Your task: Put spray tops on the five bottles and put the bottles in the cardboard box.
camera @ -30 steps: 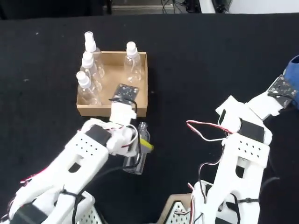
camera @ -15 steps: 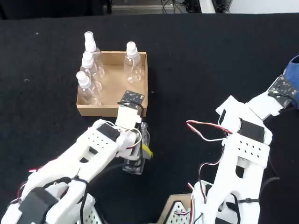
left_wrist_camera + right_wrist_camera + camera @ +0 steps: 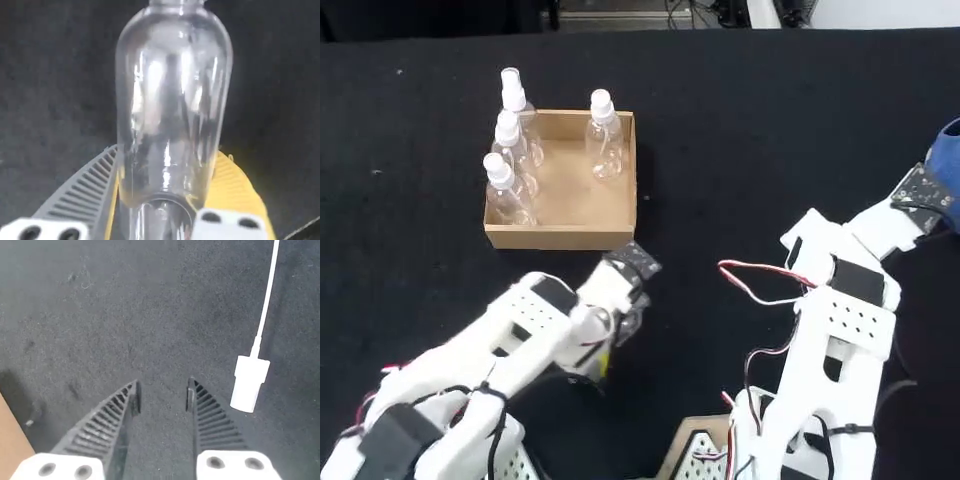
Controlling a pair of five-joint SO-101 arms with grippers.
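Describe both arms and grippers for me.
The left arm and right arm are white plastic with perforated panels, black motor blocks and red-and-white wires. The left gripper has one grey ribbed finger, one yellow; the right gripper, two grey ribbed tapered fingers.

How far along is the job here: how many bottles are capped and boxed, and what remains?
Done: four capped bottles stand in the cardboard box. In hand: the left jaws are shut on the fifth bottle, which has no spray tube inside it. Left: the last spray top lies on the table beside the open, empty right jaws; it likely goes on that bottle, then the bottle into the box.
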